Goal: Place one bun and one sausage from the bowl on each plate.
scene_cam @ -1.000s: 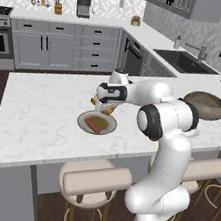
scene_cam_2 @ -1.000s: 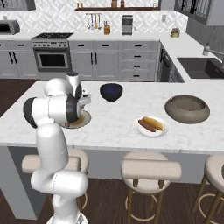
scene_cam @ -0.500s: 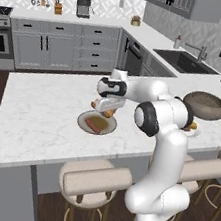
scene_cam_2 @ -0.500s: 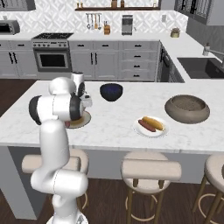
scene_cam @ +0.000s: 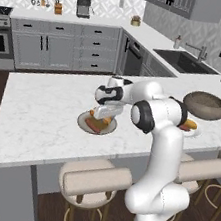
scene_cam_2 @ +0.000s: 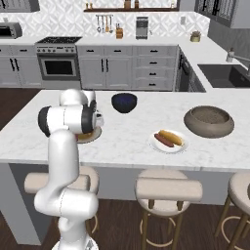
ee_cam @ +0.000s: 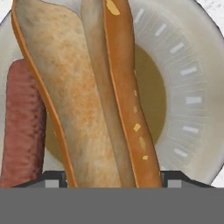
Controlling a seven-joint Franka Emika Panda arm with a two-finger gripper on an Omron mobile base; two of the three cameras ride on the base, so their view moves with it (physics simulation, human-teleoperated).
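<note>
Gripped a hot-dog bun (ee_cam: 83, 100) in the end effector (scene_cam: 103, 114), just above the grey-rimmed plate (ee_cam: 188, 100), sausage (ee_cam: 22, 127) alongside.

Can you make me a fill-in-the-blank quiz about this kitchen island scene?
1. The bun at the jaws hangs over the grey-rimmed ____.
2. Beside it on that plate lies a ____.
3. The white plate holds a bun and a ____.
4. The glossy bowl is dark ____.

Missing words: plate; sausage; sausage; blue
</note>
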